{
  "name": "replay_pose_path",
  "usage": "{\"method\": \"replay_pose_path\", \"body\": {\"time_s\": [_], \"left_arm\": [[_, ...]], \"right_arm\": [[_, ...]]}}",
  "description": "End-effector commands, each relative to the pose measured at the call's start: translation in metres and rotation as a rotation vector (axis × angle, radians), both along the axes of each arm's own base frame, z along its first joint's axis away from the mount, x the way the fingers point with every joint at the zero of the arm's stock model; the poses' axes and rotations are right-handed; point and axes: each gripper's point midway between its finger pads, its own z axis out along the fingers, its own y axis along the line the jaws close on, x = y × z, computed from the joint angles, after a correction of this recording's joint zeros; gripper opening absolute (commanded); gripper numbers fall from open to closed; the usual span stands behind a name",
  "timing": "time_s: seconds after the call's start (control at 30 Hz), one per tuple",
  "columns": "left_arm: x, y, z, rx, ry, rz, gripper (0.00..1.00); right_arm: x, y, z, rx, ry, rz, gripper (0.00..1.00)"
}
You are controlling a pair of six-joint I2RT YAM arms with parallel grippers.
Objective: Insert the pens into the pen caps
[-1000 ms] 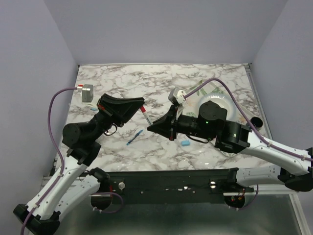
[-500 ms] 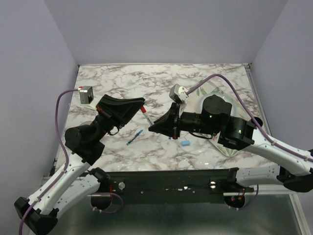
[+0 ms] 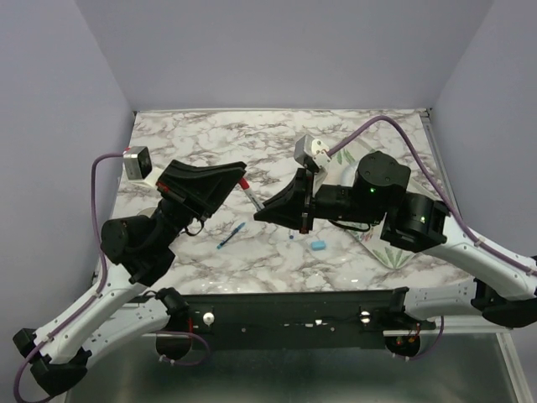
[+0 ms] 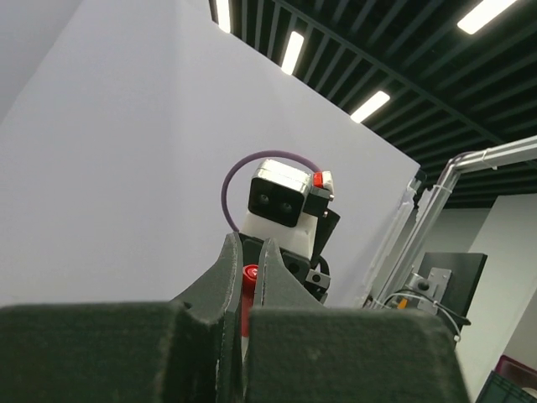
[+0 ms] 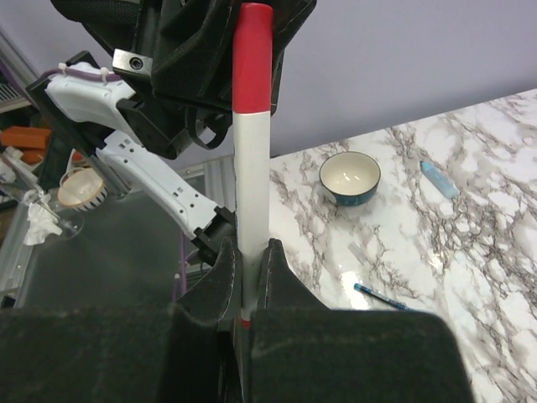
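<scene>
My left gripper point(image 3: 238, 179) is shut on a red pen cap point(image 3: 243, 182), which shows between its fingers in the left wrist view point(image 4: 249, 281). My right gripper point(image 3: 262, 209) is shut on a white pen point(image 3: 251, 198), holding it above the table. In the right wrist view the white pen point(image 5: 252, 185) stands up from my right gripper point(image 5: 250, 252), with the red cap point(image 5: 252, 59) seated on its end against the left gripper. A blue pen point(image 3: 230, 236) and a light blue block point(image 3: 317, 245) lie on the marble table.
A floral tray point(image 3: 393, 256) lies under the right arm at the right. A small blue bowl point(image 5: 349, 178) stands near the left arm's base, with a light blue cap point(image 5: 439, 179) beyond it. The blue pen point(image 5: 382, 296) lies below my right gripper.
Both arms have shifted slightly, the right arm rising and swinging toward the back. The pen and red cap stay joined between the two grippers.
</scene>
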Motion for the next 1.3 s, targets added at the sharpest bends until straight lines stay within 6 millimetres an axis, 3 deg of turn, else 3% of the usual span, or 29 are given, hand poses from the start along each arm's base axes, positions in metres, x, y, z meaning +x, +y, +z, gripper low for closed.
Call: {"method": "replay_pose_path", "body": {"time_s": [0.0,0.07,0.1,0.13,0.2,0.23,0.3,0.33,0.4,0.43,0.47,0.5,0.53,0.57,0.7,0.73,0.8,0.83,0.9,0.93,0.97,1.0,1.03,1.13,1.2,1.23,1.27], "left_arm": [[-0.029,-0.074,-0.163,0.539,0.283,-0.365,0.0],[-0.028,-0.069,-0.145,0.53,0.231,-0.323,0.0],[-0.021,-0.066,-0.146,0.561,0.258,-0.269,0.0],[-0.022,-0.059,-0.118,0.536,0.212,-0.23,0.0],[-0.013,-0.05,-0.102,0.557,0.185,-0.139,0.0],[-0.016,-0.04,-0.066,0.518,0.123,-0.1,0.1],[-0.012,-0.033,-0.046,0.533,0.08,-0.032,0.3],[-0.011,-0.021,-0.017,0.485,0.049,0.023,0.44],[-0.005,-0.014,-0.004,0.498,0.025,0.094,0.51],[-0.004,-0.004,0.015,0.47,0.005,0.14,0.59],[-0.003,-0.001,0.019,0.476,-0.004,0.163,0.7],[0.002,-0.001,0.016,0.505,0.005,0.18,0.74],[0.002,0.003,0.023,0.515,-0.028,0.209,0.89],[0.006,0.004,0.021,0.531,-0.027,0.23,0.96],[0.028,0.009,-0.008,0.642,0.015,0.338,0.99],[0.038,0.008,-0.027,0.683,0.045,0.373,0.99],[0.051,0.02,-0.044,0.704,0.068,0.47,0.99],[0.06,0.018,-0.071,0.754,0.095,0.488,0.99],[0.069,0.033,-0.086,0.774,0.102,0.583,0.99],[0.076,0.035,-0.113,0.826,0.12,0.61,0.99],[0.08,0.041,-0.123,0.843,0.13,0.651,0.99],[0.079,0.052,-0.123,0.827,0.115,0.697,0.99],[0.087,0.059,-0.15,0.872,0.136,0.747,0.99],[0.081,0.083,-0.147,0.809,0.12,0.829,0.99],[0.074,0.104,-0.136,0.755,0.126,0.878,0.99],[0.074,0.111,-0.139,0.754,0.126,0.911,0.99],[0.076,0.123,-0.138,0.735,0.149,0.967,0.99]], "right_arm": [[0.016,-0.062,0.198,0.684,-0.264,-0.194,0.01],[0.009,-0.061,0.191,0.66,-0.28,-0.156,0.01],[0.007,-0.057,0.18,0.632,-0.28,-0.14,0.01],[0.008,-0.05,0.167,0.581,-0.281,-0.126,0.01],[-0.001,-0.043,0.146,0.52,-0.28,-0.067,0.01],[0.002,-0.032,0.116,0.453,-0.254,-0.051,0.01],[-0.005,-0.035,0.095,0.423,-0.235,-0.02,0.01],[-0.003,-0.026,0.062,0.372,-0.179,-0.012,0.01],[-0.005,-0.034,0.04,0.362,-0.136,-0.019,0.01],[-0.006,-0.036,0.031,0.367,-0.092,-0.022,0.01],[-0.001,-0.032,-0.007,0.307,-0.039,-0.046,0.01],[0.002,-0.034,-0.02,0.292,-0.011,-0.068,0.01],[0.003,-0.042,-0.027,0.299,0.038,-0.098,0.01],[0.017,-0.043,-0.059,0.25,0.094,-0.183,0.01],[0.053,-0.062,-0.118,0.116,0.249,-0.454,0.01],[0.058,-0.067,-0.144,0.047,0.326,-0.521,0.01],[0.077,-0.075,-0.179,-0.023,0.38,-0.68,0.05],[0.081,-0.077,-0.195,-0.046,0.432,-0.734,0.07],[0.092,-0.072,-0.228,-0.124,0.46,-0.806,0.11],[0.095,-0.067,-0.233,-0.138,0.473,-0.812,0.12],[0.097,-0.061,-0.241,-0.164,0.479,-0.812,0.13],[0.103,-0.053,-0.27,-0.248,0.494,-0.828,0.13],[0.107,-0.044,-0.27,-0.254,0.516,-0.825,0.12],[0.119,-0.035,-0.314,-0.369,0.581,-0.893,0.1],[0.129,-0.03,-0.322,-0.372,0.617,-0.919,0.1],[0.132,-0.028,-0.341,-0.41,0.648,-0.937,0.09],[0.136,-0.022,-0.34,-0.407,0.66,-0.933,0.09]]}}
